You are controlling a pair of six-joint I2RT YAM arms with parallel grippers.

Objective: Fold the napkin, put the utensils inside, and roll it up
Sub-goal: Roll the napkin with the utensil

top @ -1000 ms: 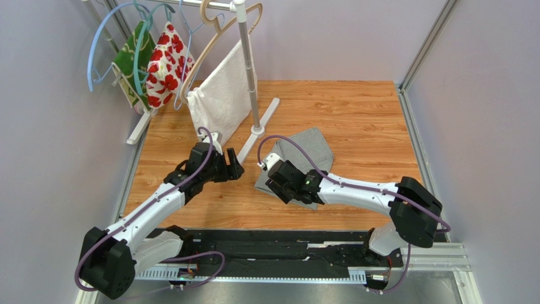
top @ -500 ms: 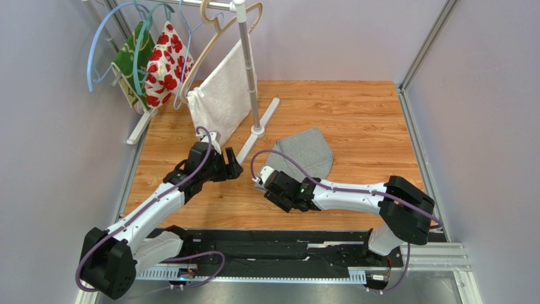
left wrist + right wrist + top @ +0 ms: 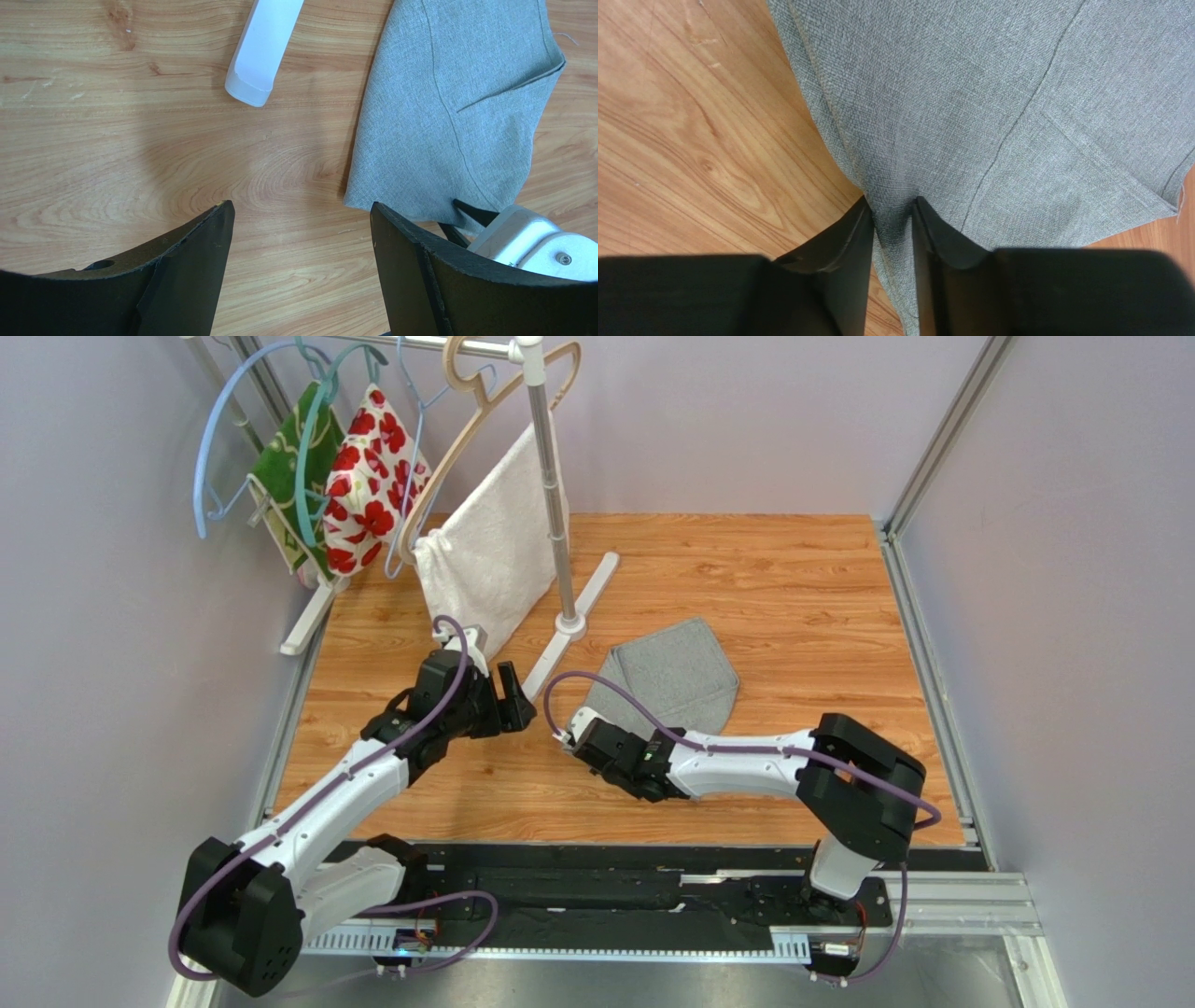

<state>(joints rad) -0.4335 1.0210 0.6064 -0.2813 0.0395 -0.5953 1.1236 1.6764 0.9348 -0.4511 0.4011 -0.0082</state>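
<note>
Our right gripper (image 3: 892, 210) pinches the near edge of the napkin (image 3: 990, 105), jaws almost together with a thin fold of grey cloth between them. Our left gripper (image 3: 302, 224) hangs wide open above the table (image 3: 105, 140), holding nothing. The napkin lies folded flat near the rack foot (image 3: 263, 49). With so little cloth caught, we judge it may slip out, or drag the fold undone.
</note>
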